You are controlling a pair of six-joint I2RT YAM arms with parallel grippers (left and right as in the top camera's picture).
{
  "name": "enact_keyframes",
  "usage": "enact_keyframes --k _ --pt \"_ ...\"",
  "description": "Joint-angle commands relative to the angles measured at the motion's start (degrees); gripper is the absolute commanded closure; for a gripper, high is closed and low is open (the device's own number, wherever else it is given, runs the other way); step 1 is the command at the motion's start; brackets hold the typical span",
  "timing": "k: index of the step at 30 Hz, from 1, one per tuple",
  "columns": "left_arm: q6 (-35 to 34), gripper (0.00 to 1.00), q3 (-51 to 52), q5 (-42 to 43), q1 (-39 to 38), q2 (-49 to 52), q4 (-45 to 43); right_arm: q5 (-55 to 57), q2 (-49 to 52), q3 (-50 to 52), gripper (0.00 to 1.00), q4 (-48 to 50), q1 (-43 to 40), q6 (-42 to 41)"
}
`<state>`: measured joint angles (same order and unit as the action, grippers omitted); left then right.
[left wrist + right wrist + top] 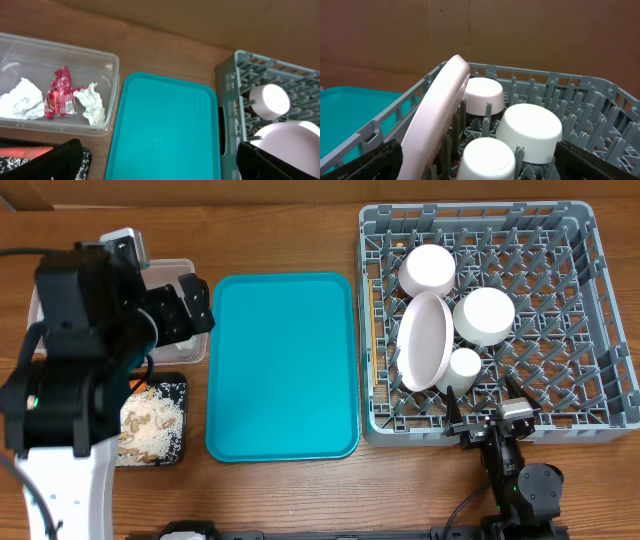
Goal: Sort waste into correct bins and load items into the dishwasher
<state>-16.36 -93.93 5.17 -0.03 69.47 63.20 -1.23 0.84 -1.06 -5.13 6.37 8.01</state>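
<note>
Dish rack sits at the right end of the surface and is loaded. Plate stands on edge between the pegs, leaning. Far bowl and second bowl are both upside down, just beside the plate. Cup is upside down at the near side, close to the plate and the second bowl.

Teal tray lies between the rack and the bins. Clear tub at far left holds 2 tissues with the red wrapper between them. Black tray in front of the tub holds beige scraps, partly hidden by the left arm.

Left end effector hovers over the tub's right end, released, fingers wide apart, nothing in them. Right end effector is low at the rack's near wall, also released and spread wide, grasping nothing.
</note>
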Motion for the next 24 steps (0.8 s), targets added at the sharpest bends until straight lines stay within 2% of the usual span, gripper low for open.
enact_keyframes --k 1,13,24 --pt "-0.1 0.0 -0.3 0.2 -0.4 -2.8 0.0 0.5 -0.7 0.6 0.0 0.3 -0.4 0.4" --pt "-0.1 0.0 1.2 0.2 -0.4 -8.0 0.0 0.5 -0.7 0.6 0.0 0.3 -0.4 0.4" --pt "0.1 0.0 27.1 0.1 -0.4 -18.2 -0.4 0.5 -0.7 0.6 0.0 0.3 -0.4 0.4"
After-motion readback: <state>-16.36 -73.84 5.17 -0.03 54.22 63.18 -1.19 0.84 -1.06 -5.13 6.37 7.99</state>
